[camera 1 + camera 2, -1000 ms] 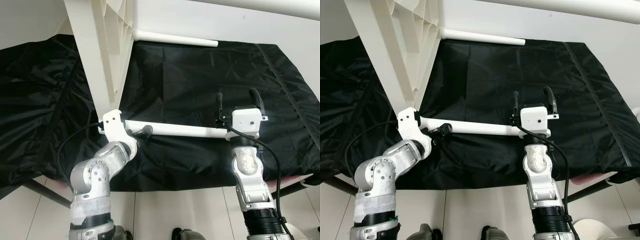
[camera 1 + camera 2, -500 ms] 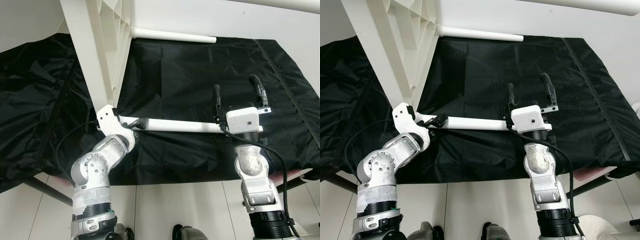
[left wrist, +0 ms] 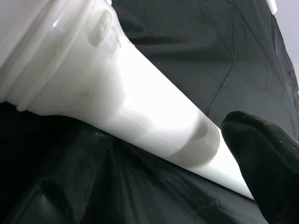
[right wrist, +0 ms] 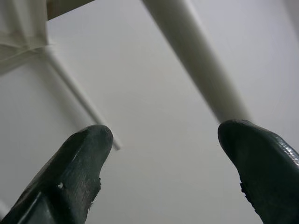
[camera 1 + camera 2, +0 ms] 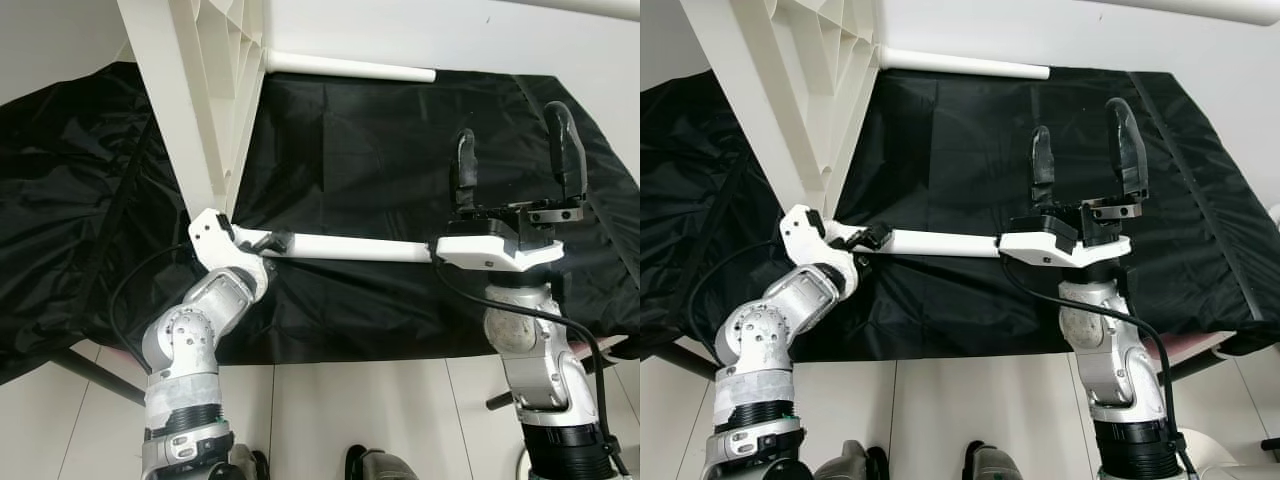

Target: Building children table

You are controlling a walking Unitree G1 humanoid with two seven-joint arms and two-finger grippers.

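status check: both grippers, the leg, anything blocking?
Left gripper open at near end of white table leg. Right gripper open, fingers pointing up, empty. Leg lies across black cloth; tabletop stands tilted at left, nothing blocking.

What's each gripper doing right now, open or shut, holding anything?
Left gripper: open at the white table leg, at its near end.
Right gripper: open, raised, holding nothing.

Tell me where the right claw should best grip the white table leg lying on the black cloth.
Probably mid-shaft of the white table leg, from above, fingers straddling its width: it lies flat on the black cloth, a slim round tube bare there. The left claw works its near end; the right claw is open, pointing up.
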